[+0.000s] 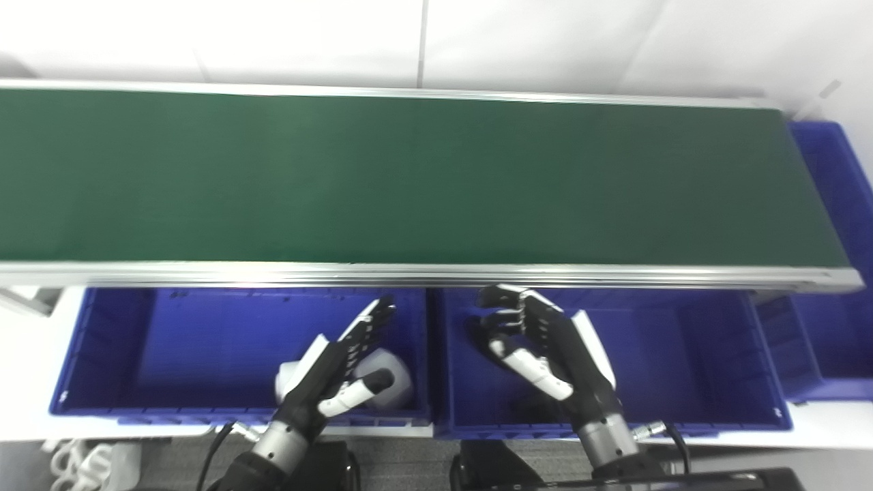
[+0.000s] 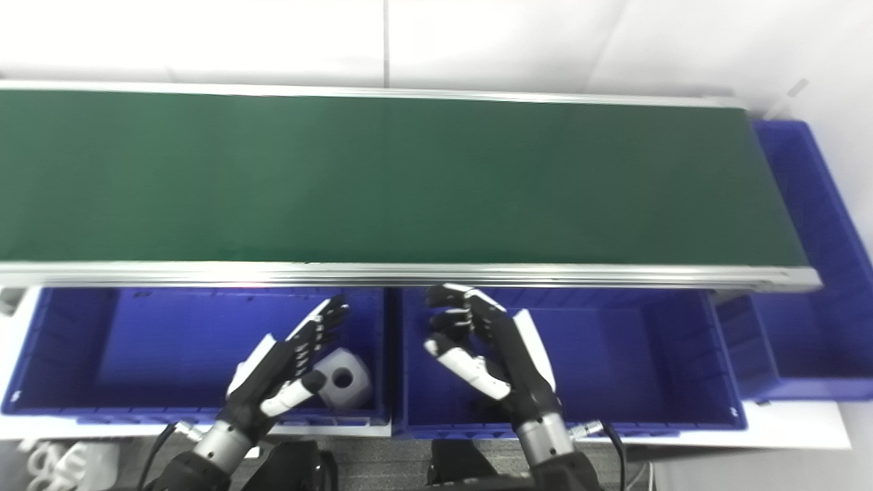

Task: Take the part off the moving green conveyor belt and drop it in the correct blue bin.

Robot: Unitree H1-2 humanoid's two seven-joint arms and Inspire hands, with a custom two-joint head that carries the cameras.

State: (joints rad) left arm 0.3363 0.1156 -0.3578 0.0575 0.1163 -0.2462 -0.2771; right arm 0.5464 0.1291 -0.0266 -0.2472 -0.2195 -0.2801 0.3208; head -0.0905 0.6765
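No legible text or labels

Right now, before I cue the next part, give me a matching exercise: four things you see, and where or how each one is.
Things:
1. left robot hand
2. right robot hand
3. white part
4. green conveyor belt

States:
A. bare, nothing riding on it
B. lying in the left blue bin, near its right wall
C. fingers curled, over the middle blue bin
D. fingers stretched out, holding nothing, above the white part

Pairs: 1-D, 2-C, 3-B, 4-A
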